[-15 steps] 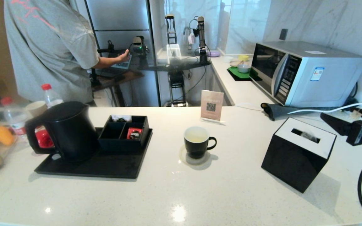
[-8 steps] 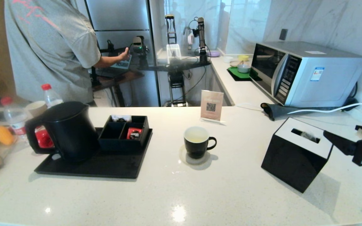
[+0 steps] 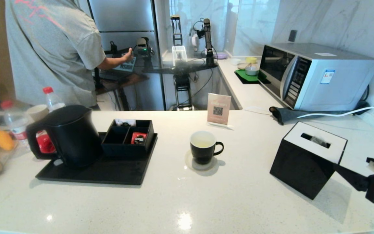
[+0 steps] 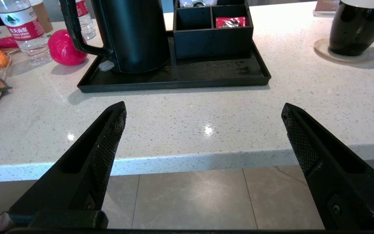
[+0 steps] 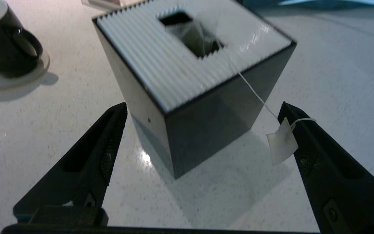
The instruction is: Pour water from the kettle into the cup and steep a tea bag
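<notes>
The black kettle (image 3: 71, 136) stands on a black tray (image 3: 109, 175) at the left. On a coaster in the middle sits the cup (image 3: 203, 147), holding pale yellowish water (image 3: 202, 139). The tea bag (image 5: 193, 37) lies in the opening of a black box with a white top (image 3: 307, 162). Its string runs to the paper tag (image 5: 282, 146), which clings to one finger of my open right gripper (image 3: 351, 162), just right of the box. My left gripper (image 4: 203, 109) hangs open with nothing in it, in front of the counter's near edge.
A black organizer (image 3: 128, 138) with a red packet (image 3: 138, 138) shares the tray. Bottles and a paper cup stand far left, a QR sign (image 3: 218, 113) stands behind the cup, and a microwave (image 3: 317, 76) is at the back right. A person stands behind the counter.
My right gripper has drawn back and down from beside the box's top to its near right side, with the tag trailing on its finger. The tea bag stays in the box's opening.
</notes>
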`<state>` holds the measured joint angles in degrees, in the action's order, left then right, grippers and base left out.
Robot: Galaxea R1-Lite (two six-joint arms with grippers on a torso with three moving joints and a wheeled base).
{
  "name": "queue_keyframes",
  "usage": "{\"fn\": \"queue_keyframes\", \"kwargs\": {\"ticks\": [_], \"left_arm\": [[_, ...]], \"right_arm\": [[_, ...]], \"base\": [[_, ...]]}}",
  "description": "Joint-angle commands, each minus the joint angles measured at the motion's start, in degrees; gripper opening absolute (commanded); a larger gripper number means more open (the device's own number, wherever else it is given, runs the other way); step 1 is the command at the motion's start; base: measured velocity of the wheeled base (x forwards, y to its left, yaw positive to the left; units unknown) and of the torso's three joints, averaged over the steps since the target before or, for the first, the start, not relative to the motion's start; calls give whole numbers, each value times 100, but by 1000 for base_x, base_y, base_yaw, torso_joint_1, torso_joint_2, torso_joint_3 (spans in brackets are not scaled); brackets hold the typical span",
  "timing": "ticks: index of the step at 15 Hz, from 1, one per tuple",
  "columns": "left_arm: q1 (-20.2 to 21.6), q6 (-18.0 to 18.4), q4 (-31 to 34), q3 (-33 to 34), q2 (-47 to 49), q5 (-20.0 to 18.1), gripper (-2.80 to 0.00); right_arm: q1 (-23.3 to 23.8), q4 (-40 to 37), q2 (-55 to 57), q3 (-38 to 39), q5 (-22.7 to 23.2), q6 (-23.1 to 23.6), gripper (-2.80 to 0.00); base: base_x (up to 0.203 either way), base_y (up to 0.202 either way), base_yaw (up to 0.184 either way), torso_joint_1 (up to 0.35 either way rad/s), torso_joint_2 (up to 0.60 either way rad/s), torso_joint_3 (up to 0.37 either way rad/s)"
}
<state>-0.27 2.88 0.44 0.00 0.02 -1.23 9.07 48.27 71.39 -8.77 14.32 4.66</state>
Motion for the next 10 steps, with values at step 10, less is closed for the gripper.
{"fn": "queue_keyframes", "kwargs": {"ticks": [10], "left_arm": [[0,2,0,0,-2,0,0]], "right_arm": [[-16,-168,-28,349,203,-97,0]], "base": [[0,0,0,0,0,0]]}}
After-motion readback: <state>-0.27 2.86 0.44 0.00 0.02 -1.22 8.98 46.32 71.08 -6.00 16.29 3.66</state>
